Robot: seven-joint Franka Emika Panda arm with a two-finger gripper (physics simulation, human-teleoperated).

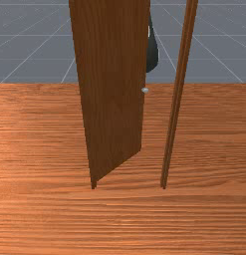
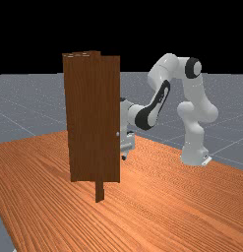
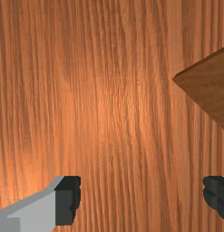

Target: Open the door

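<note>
While the door stands swung ajar over the table, one upright post of its frame rises at the front view's right, with a gap between post and panel. Dark brown wood, upright, grain running lengthwise. The panel's lower edge runs aslant: its near end by the frame's foot at the front view's left, its free end farther back, toward the arm's side. A small pale knob sits at that free edge, level with the dark grey piece of arm or a little lower, this piece partly behind the panel. Far view: the arm reaches in from the far view's right; the gripper hangs just past the panel's right-hand edge in that view, partly hidden behind the wood, fingertips lower than the knob. Wrist view: the two fingers stand wide apart, dark pads facing one another, orange-brown tabletop seen between them. Ahead of the fingertips and off toward one finger's side, a dark brown wooden corner juts in; door or frame, cannot tell. It lies apart from both fingers.
</note>
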